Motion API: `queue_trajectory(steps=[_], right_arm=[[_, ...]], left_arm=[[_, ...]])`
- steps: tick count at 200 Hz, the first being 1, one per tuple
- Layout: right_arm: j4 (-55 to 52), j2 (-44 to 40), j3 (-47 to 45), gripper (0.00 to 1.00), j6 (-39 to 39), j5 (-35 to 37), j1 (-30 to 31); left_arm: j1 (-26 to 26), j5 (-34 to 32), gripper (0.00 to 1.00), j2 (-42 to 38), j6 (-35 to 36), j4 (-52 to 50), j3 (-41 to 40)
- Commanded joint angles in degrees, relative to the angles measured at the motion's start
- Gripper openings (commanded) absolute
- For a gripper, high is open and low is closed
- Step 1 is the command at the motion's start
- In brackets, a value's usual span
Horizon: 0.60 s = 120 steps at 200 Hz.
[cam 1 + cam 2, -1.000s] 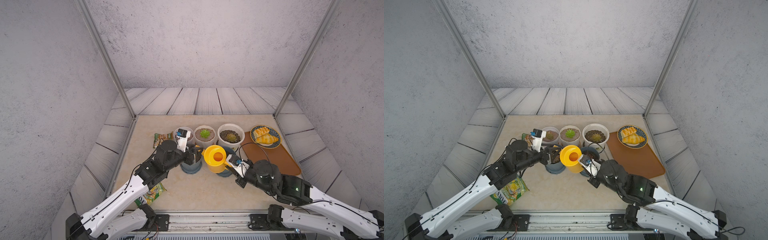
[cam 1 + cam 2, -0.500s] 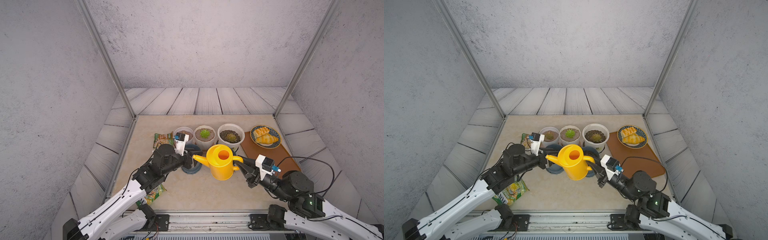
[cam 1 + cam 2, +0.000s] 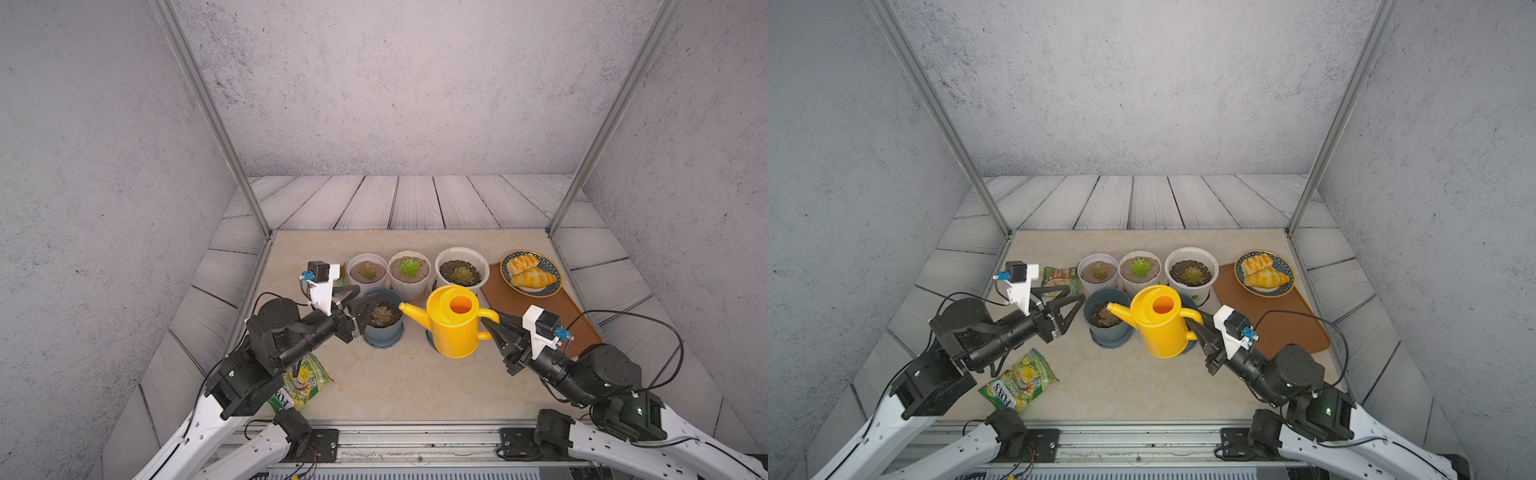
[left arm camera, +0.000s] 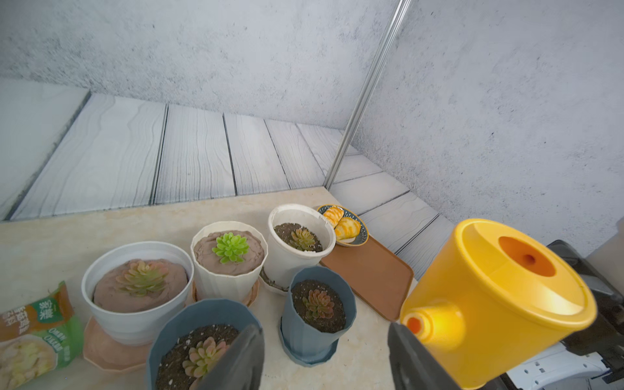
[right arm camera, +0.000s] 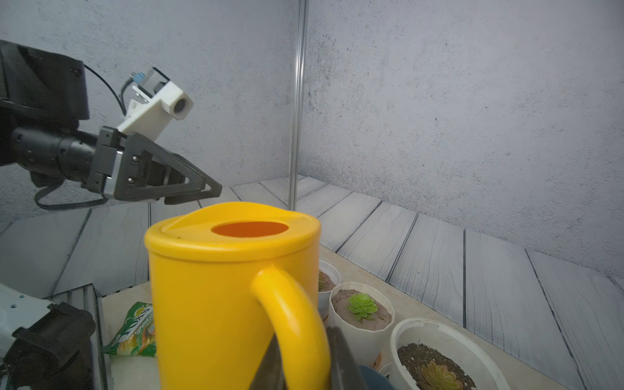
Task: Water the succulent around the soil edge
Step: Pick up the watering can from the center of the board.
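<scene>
Right wrist view: the right gripper [image 5: 304,368] clamps the handle [image 5: 290,314] of the stiff, smooth yellow plastic watering can [image 5: 209,297], probably water-heavy; the left gripper [image 3: 1073,296] gapes empty.

Lab test booth: grey backdrop walls [image 3: 415,91], aluminium frame posts [image 3: 212,118].

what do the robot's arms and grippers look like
The left arm and right arm have white lower links and black joints and wrists. The left gripper and right gripper are black, with triangular open-frame fingers. Each wrist carries a white camera mount with a blue connector, fed by a looping black cable. A small green light glows on the right arm.
</scene>
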Motion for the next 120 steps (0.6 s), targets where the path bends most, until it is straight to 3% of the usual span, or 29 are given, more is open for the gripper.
queue_trajectory(steps=[1,36,120], right_arm=[[-3.1,0.4,2.4,0.0,1.1,2.0,0.0],[-3.8,2.2,3.8,0.0,2.9,-2.0,0.0],[7.1,6.4,3.9,0.0,8.6,-10.7,0.0]], left_arm=[[-0.1,4.2,0.63,3.3,-0.4,0.8,2.2],[-0.5,5.9,0.65,8.1,-0.9,1.8,4.1],[-3.7,3.0,0.65,9.1,-4.3,7.5,-1.6]])
